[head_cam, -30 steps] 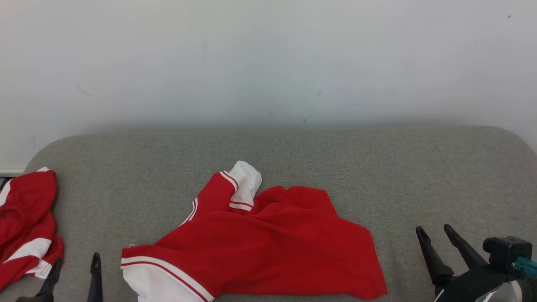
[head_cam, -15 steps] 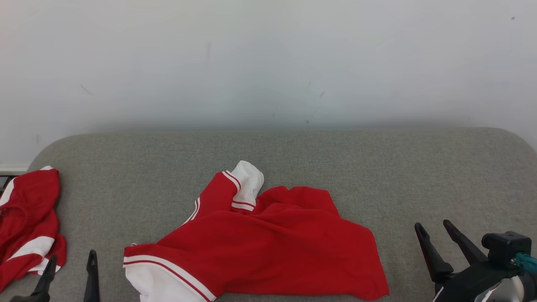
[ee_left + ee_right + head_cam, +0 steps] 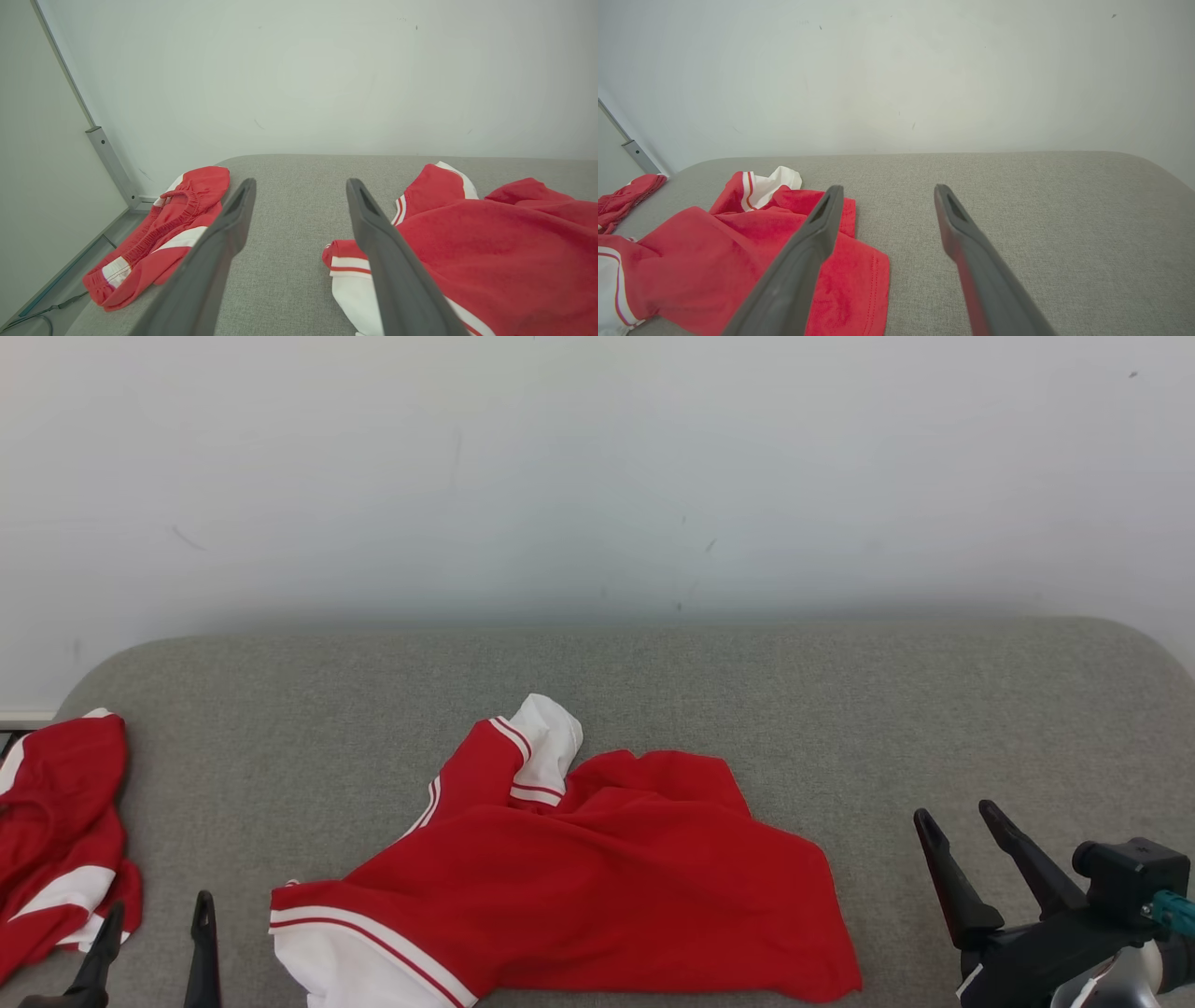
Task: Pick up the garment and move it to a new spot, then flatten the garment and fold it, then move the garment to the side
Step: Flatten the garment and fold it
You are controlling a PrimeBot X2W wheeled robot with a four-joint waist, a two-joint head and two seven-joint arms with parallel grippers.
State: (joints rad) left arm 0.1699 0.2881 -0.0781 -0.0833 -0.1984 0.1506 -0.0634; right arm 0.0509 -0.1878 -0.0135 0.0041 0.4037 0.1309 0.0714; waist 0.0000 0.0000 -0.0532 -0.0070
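Head view, items as I see them from my station.
1. Red garment (image 3: 597, 877) with white striped cuffs, crumpled, lying mid-front on the grey padded surface (image 3: 887, 709).
2. Left gripper (image 3: 160, 903): fingers spread, empty, between the garment and item four.
3. Right gripper (image 3: 955, 811): fingers spread, empty, near the garment's right edge and clear of it.
4. Second red-and-white piece (image 3: 56, 821), bunched at the surface's left end.
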